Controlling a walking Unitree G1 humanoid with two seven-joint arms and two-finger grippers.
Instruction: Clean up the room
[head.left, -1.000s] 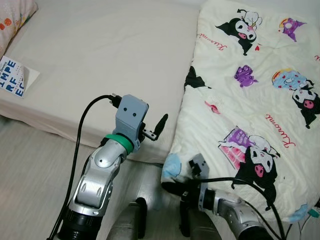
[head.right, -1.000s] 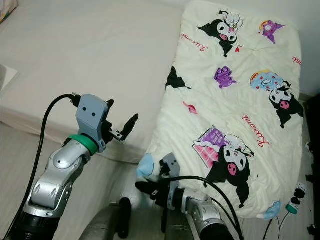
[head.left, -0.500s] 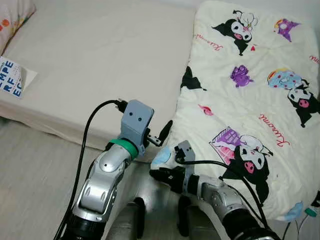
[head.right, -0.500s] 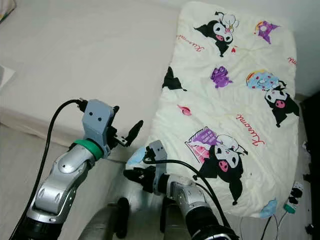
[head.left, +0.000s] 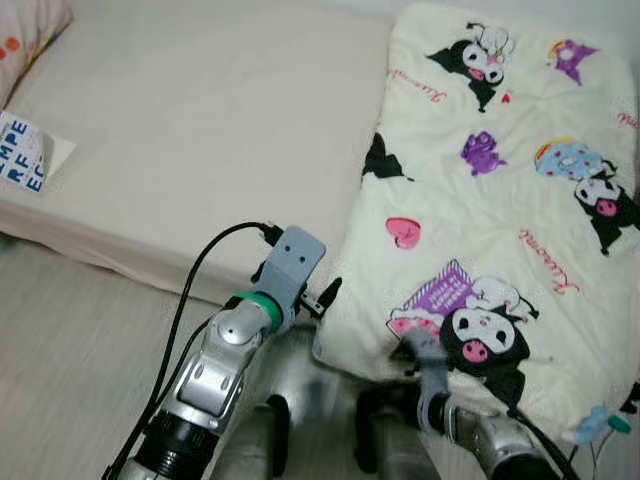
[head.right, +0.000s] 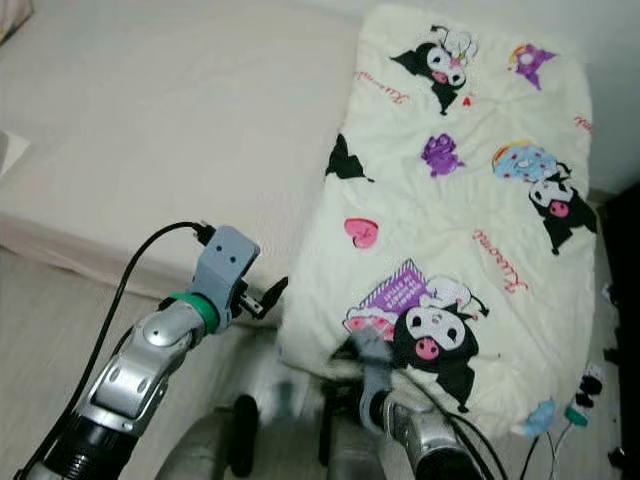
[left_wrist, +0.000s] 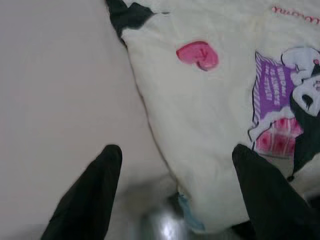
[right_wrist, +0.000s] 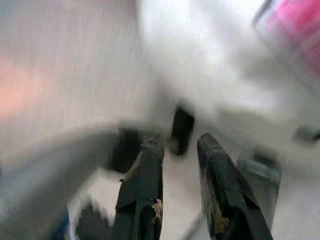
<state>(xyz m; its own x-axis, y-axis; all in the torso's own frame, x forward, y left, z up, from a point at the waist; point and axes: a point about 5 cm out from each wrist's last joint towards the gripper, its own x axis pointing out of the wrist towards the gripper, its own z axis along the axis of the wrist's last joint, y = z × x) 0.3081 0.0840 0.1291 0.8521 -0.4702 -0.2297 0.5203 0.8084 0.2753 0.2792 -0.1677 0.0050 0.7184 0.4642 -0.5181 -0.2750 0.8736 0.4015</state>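
Bedroom, beige bed (head.left: 200, 130) with cartoon-print quilt (head.left: 500, 200) spread over its right half, near corner hanging off the edge. Left gripper (left_wrist: 175, 195) fingers spread wide, empty, just beside the quilt's near-left corner. Right gripper (right_wrist: 172, 190) blurred under the lower edge, fingers nearly together with a slim gap, nothing visibly clamped. Risk: left fingers may pinch too little fabric, so the corner slips. Versus half a second ago: the corner's blue underside is folded under, right arm dropped lower, left gripper closer.

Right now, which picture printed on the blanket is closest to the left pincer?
The cartoon character with the purple book, just beside the left pincer; the pink heart lies farther off.
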